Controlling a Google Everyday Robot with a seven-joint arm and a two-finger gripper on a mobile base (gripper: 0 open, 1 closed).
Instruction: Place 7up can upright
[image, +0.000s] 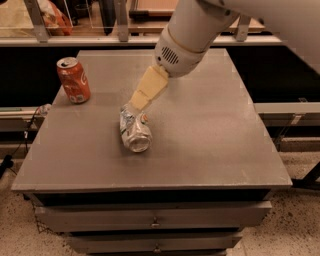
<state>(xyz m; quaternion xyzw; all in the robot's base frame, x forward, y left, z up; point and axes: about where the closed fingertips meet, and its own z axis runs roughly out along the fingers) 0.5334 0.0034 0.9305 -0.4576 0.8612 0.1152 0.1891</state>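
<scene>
The 7up can (134, 129) lies on its side near the middle of the grey table (210, 135), its bottom end facing the front. It is silvery-white and dented, with green lettering. My gripper (136, 102) reaches down from the upper right on a white arm (187, 37). Its cream-coloured tip touches or hovers just over the far end of the can.
An orange-red soda can (73, 80) stands upright at the table's left edge. The blue-and-silver can is hidden behind my arm. The table has drawers below (155, 217). A railing and shelf run along the back (75, 40).
</scene>
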